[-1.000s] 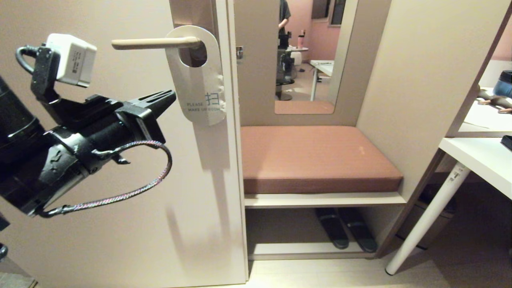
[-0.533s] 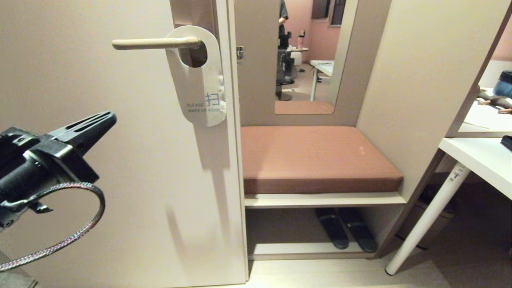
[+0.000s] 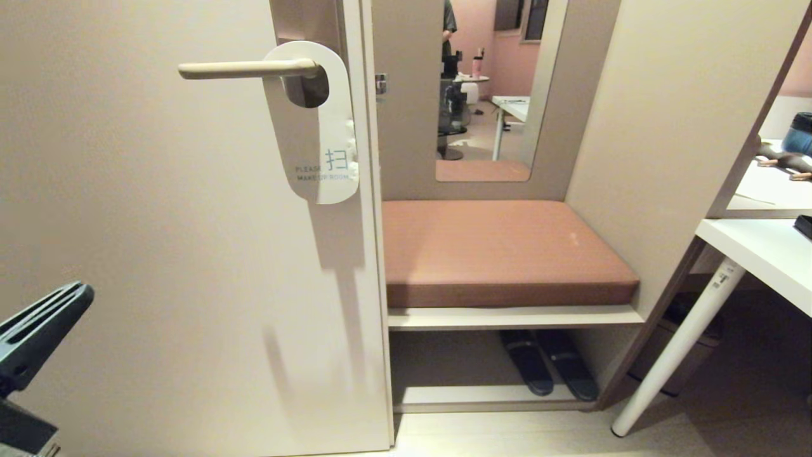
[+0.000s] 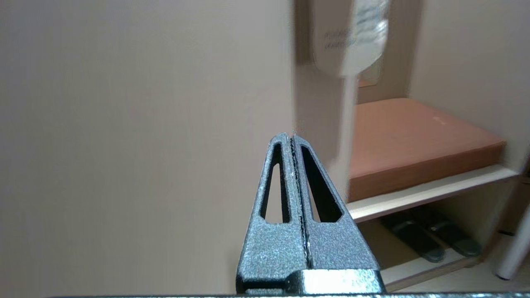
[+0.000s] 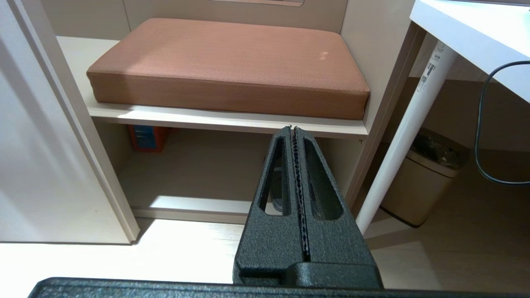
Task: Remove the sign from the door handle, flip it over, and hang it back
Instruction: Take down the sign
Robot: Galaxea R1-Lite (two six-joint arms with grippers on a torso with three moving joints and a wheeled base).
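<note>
Head view: left gripper (image 3: 79, 293), fingers pressed together and holding nothing, sits low at the frame's left edge, well below the sign (image 3: 320, 127). White side out, reading "PLEASE MAKE UP ROOM", the sign hangs on the door handle (image 3: 247, 68). Right gripper (image 5: 293, 129), also closed and empty, faces a cushioned bench (image 5: 227, 66).

Head camera faces the door (image 3: 158, 222) squarely from close range. Both wrist cameras look forward along their tools; all three views share the cushioned bench (image 3: 501, 251).
</note>
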